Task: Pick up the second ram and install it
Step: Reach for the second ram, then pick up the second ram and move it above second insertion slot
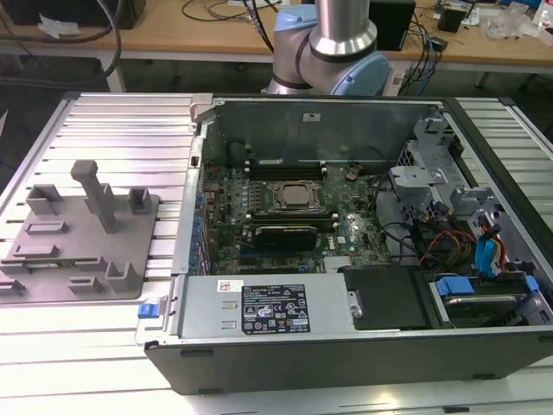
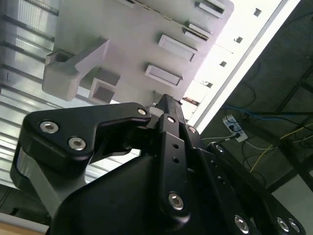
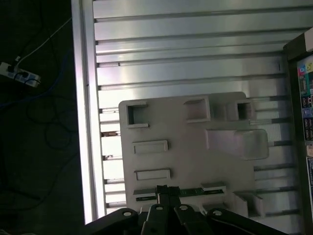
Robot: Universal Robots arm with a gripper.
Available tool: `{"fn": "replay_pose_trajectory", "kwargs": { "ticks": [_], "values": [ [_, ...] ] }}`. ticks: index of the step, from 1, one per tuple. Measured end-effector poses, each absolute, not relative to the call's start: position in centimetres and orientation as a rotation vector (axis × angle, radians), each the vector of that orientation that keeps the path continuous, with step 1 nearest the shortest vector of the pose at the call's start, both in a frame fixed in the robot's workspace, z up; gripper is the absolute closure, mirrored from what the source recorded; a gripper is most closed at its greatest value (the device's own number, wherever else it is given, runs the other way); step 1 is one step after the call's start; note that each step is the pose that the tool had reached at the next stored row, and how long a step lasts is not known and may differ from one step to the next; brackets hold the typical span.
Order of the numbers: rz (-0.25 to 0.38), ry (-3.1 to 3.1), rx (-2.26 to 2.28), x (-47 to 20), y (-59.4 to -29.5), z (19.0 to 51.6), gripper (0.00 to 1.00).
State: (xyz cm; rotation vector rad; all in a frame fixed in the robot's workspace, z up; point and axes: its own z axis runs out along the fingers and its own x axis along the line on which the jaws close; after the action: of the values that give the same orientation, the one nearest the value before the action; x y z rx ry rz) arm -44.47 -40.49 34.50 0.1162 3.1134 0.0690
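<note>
- You are at the pick-up step, by my reading: the gripper hangs over the grey fixture tray, off to one side of the second ram, by the empty holders.
- The second ram sits in a holder in from the tray's edge, with more holders beyond it (a thin green strip, seemingly on edge, showing on both sides of the gripper's tip in the first wrist view).
- The gripper is together, not pinching the stick. Nor does it touch the ram: it hangs clear above the tray.
- In the exterior view the tray lies at the left of the frame on the ribbed metal counter, just beside the open computer case, which takes the middle and right. The arm stands at the upper middle.
- Nothing of the install looks begun for this stick. The motherboard lies uncovered, with memory slots running on both sides of the processor (too small to say which are filled).
- The next move, as I judge it, calls for a square hold on the stick's flat faces at its middle. It also calls for a straight lift out of the holder, since a tilted pull could bind there or scuff the contacts.
</note>
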Motion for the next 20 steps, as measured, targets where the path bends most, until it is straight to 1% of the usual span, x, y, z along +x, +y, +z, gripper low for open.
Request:
{"fn": "replay_pose_trajectory", "kwargs": {
  "ticks": [10,20],
  "values": [
    [0.069,3.114,0.117,-43.8,-42.9,33.1,0.92],
    [0.069,3.114,0.117,-43.6,-43.0,33.1,0.92]
  ]
}}
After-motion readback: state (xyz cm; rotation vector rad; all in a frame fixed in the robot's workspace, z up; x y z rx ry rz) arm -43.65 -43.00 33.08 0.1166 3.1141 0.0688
